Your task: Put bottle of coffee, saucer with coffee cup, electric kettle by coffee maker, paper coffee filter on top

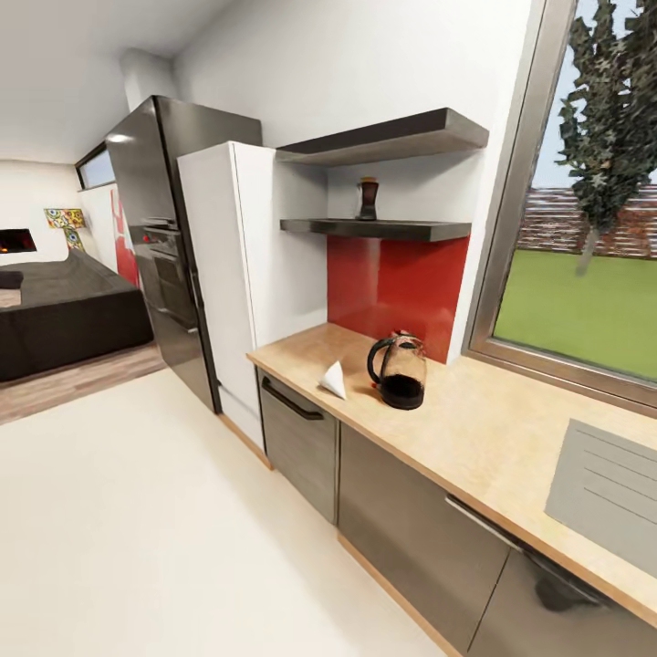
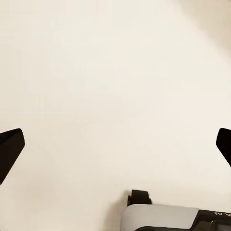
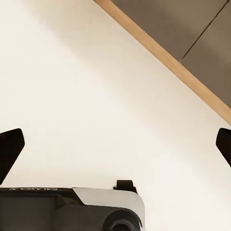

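Progress on the coffee station was slight at this inspection. From my head view, the coffee maker (image 1: pixel 399 370), a dark glass-bodied pot with a handle, stood on the wooden desk (image 1: pixel 474 429) in front of the red backsplash (image 1: pixel 397 283), as the task requires. A white paper coffee filter (image 1: pixel 334 379) lay on the desk just beside it, on the side toward the refrigerator (image 1: pixel 228 283), not on top of the maker, so that step remained open. The bottle of coffee (image 1: pixel 368 198) was on the lower kitchen shelf (image 1: pixel 383 228) above the backsplash, not yet moved to the desk.

I could not find the saucer, the coffee cup or the electric kettle in these views, so I judged those placements undone.

My left hand (image 2: pixel 115 147) was released, its dark fingertips (image 2: pixel 10 149) wide apart over bare pale floor (image 2: pixel 96 72), holding nothing. My right hand (image 3: pixel 115 147) was likewise released and empty above the floor, with the cabinet base and its wooden kick strip (image 3: pixel 168 60) near.

I judged five of the six items outstanding.
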{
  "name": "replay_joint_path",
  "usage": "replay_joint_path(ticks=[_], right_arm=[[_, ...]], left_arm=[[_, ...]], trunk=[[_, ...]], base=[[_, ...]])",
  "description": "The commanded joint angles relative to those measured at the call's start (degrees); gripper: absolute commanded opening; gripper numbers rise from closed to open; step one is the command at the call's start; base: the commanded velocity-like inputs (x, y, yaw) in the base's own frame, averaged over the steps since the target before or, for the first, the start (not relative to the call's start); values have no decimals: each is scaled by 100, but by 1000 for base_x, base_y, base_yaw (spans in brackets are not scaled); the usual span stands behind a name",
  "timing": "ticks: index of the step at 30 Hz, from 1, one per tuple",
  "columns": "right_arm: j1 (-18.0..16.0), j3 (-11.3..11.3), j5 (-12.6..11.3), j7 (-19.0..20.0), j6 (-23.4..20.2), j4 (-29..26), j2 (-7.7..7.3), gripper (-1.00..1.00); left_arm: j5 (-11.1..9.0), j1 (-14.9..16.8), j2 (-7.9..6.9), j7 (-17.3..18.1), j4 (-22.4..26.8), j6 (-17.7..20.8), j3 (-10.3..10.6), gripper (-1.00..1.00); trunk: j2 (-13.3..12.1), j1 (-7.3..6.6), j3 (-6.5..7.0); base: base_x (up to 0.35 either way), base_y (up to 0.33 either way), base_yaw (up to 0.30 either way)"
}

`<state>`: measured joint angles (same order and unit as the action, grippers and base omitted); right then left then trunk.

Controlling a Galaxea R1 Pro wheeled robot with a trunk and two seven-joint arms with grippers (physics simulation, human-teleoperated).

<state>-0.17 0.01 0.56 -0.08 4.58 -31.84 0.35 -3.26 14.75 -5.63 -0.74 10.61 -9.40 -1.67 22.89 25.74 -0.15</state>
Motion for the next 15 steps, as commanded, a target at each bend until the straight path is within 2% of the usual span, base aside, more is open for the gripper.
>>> replay_joint_path(ticks=[1, 12, 15], right_arm=[[-1, -1, 6, -1, 16, 3, 0, 100], [-1, -1, 6, 29, 16, 3, 0, 100], [-1, -1, 6, 33, 16, 4, 0, 100]], left_arm=[[-34, 2, 1, 4, -6, -18, -9, 100], [-34, 2, 1, 4, -13, -103, -9, 100], [-34, 2, 1, 4, -15, -126, -9, 100]], trunk=[[3, 4, -2], [3, 4, -2], [3, 4, -2]], base=[[252, 246, 0], [252, 246, -1], [252, 246, -122]])
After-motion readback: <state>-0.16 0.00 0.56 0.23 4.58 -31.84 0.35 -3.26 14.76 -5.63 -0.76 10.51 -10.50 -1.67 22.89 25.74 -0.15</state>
